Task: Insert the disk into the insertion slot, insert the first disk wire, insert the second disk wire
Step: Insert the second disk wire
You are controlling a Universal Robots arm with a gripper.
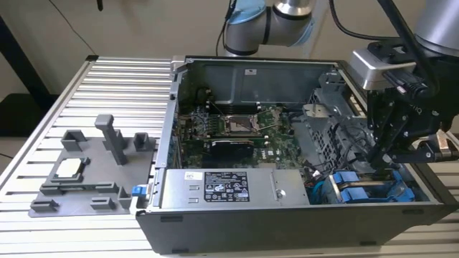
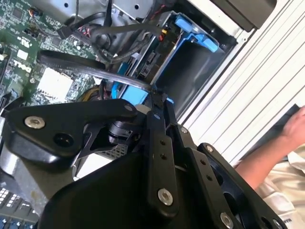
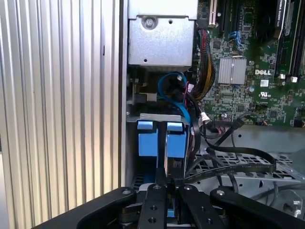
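Gripper (image 1: 379, 161), fingers drawn narrow, reaches into the drive cage beside the disk (image 1: 356, 189) seated in the insertion slot (image 1: 401, 188); power-supply box (image 1: 226, 188) bears a printed label; a person's hand (image 2: 291, 131) appears in the second wrist view.

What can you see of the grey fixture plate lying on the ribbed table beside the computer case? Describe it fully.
The grey fixture plate lies flat on the ribbed metal table, on the exterior view's left of the open computer case, close beside its wall. It looks like matte grey plastic. Several blocks and brackets rise from it, the tallest an upright post near its far side. A pale square chip-like piece sits in one of its holders. Nothing else rests in its holders, and the gripper is away from it, over the case.
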